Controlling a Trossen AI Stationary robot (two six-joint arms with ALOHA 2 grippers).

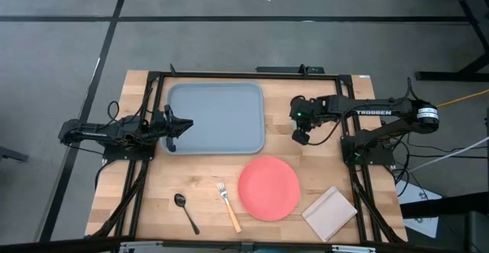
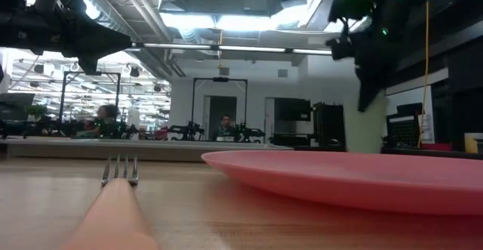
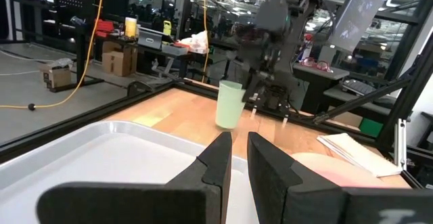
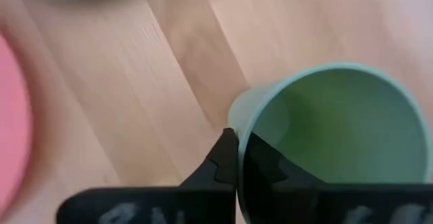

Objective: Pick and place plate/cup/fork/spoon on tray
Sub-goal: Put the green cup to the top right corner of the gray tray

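Dark and low, the left arm lies along the left side of the pale wooden table, its left gripper reaching over the left edge of the large grey-blue plastic tray. In the left wrist view its two fingers stand nearly together with only a thin gap, and nothing is between them. The rectangular tray with rounded corners sits at the back middle of the table. Nearer the front edge, left of centre, lies the small dark spoon with its oval bowl toward the tray. Just right of it lies the fork with silver tines and a light orange handle, tines also toward the tray. Right of the fork, close but apart, rests the large flat round coral-red plate, in front of the tray's right corner. Further right, near the front right corner, a tan rectangular folded napkin lies at a slant. Above the plate and right of the tray, the right gripper reaches in from the right arm. Its fingers pinch the rim of the small pale green cylindrical cup, one inside and one outside the wall.
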